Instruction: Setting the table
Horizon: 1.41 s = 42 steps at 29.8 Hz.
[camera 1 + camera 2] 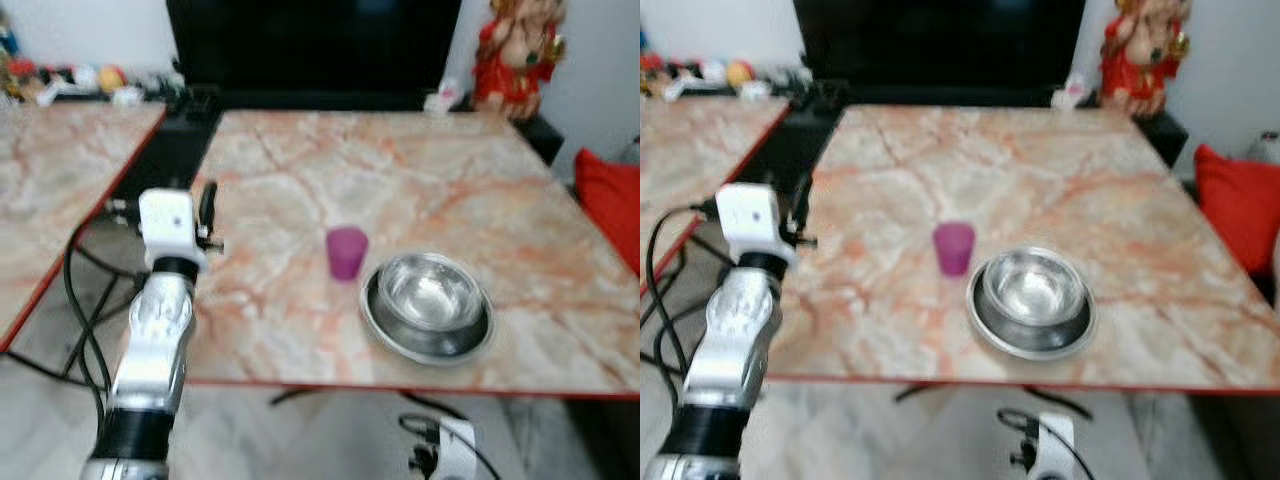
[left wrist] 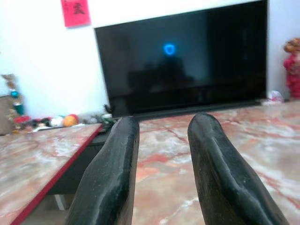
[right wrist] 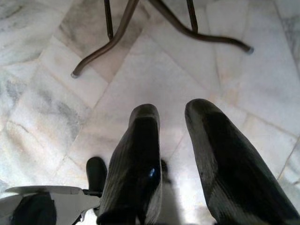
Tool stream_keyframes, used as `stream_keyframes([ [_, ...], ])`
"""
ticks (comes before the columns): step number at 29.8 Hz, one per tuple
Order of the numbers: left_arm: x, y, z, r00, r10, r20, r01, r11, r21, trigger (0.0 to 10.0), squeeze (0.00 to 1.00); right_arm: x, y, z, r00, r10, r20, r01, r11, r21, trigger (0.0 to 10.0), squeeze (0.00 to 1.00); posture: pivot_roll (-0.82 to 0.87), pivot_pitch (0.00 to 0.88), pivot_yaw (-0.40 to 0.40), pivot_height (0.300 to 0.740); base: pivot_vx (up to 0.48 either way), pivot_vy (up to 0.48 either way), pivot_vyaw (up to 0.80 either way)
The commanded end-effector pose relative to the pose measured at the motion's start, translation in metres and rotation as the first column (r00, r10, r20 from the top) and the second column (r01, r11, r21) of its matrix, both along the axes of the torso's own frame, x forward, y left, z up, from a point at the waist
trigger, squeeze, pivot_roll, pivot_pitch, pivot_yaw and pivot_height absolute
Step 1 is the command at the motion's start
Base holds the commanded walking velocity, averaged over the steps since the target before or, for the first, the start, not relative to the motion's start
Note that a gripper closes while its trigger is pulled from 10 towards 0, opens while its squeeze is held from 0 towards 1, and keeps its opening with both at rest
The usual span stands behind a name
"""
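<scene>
Marble-look table [image 1: 420, 170], pinkish-orange veins w/ a red edge trim, is the landmark. On it, near the front edge & roughly mid-width, sits a steel bowl [image 1: 428, 292] inside a shallow steel plate [image 1: 382, 325]; both shiny, round, bowl looks empty. Just beside the plate on its left, a small purple cup [image 1: 346, 251], upright, translucent-ish plastic, not touching the plate as far as the blur lets me tell.

Left gripper [image 1: 208, 207] is raised at the table's front-left corner, well above tabletop height, pointing across the top toward the black TV [image 2: 187, 56] behind the table's far edge. Its fingers [image 2: 110, 183] are apart w/ a narrow gap, nothing between them.

Right gripper [image 3: 171, 140] hangs low below the table's front edge, aimed at the pale tiled floor [image 3: 56, 84] near the table's metal legs [image 3: 117, 33]; its two fingers are apart, holding nothing.

Red figurine [image 1: 518, 52] stands past the far-right corner; second similar table [image 1: 60, 170] to the left.
</scene>
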State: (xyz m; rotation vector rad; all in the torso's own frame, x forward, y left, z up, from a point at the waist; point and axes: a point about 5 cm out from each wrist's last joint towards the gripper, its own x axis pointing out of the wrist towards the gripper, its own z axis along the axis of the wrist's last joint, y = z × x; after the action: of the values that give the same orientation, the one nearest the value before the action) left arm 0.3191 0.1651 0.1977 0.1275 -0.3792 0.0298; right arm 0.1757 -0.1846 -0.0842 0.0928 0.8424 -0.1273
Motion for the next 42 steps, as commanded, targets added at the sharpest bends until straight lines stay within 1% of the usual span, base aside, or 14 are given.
stream_keyframes([
  [1,0.0008,-0.0054,0.0061,1.000,-0.016,0.025,0.015,1.000,0.016,10.0,0.00,-0.0036,-0.0014,-0.0016,1.000,-0.010,-0.013,0.010,1.000,0.000,10.0,0.00,0.06,0.004,-0.007,0.736,0.000,0.472,0.00],
  [18,0.0009,-0.0034,0.0065,0.999,-0.004,0.032,0.004,1.000,0.013,10.0,0.00,-0.0030,-0.0003,-0.0015,1.000,0.011,-0.015,-0.011,1.000,-0.001,10.0,0.00,0.06,0.000,-0.007,0.736,0.000,0.470,0.00],
  [30,0.0015,-0.0056,0.0073,0.999,-0.010,0.038,0.010,1.000,0.005,10.0,0.00,-0.0040,0.0003,-0.0020,1.000,0.018,-0.017,-0.018,1.000,0.004,10.0,0.00,0.06,0.000,-0.006,0.736,0.000,0.464,0.00],
  [35,0.0019,-0.0024,0.0080,0.999,0.000,0.038,0.000,1.000,-0.012,10.0,0.00,-0.0035,0.0014,-0.0018,1.000,0.028,-0.013,-0.028,1.000,0.014,10.0,0.00,0.06,0.000,-0.006,0.736,0.000,0.461,0.00],
  [38,0.0019,-0.0022,0.0084,0.999,0.000,0.040,0.000,1.000,-0.006,10.0,0.00,-0.0034,0.0015,-0.0018,1.000,0.028,-0.012,-0.028,0.999,0.015,10.0,0.00,0.06,0.000,-0.005,0.736,0.000,0.444,0.00],
  [42,0.0019,-0.0040,0.0094,0.999,-0.003,0.045,0.004,1.000,-0.005,10.0,0.00,-0.0032,0.0017,-0.0016,1.000,0.030,-0.010,-0.030,0.999,0.018,10.0,0.00,0.07,0.000,-0.005,0.736,0.000,0.424,0.44],
])
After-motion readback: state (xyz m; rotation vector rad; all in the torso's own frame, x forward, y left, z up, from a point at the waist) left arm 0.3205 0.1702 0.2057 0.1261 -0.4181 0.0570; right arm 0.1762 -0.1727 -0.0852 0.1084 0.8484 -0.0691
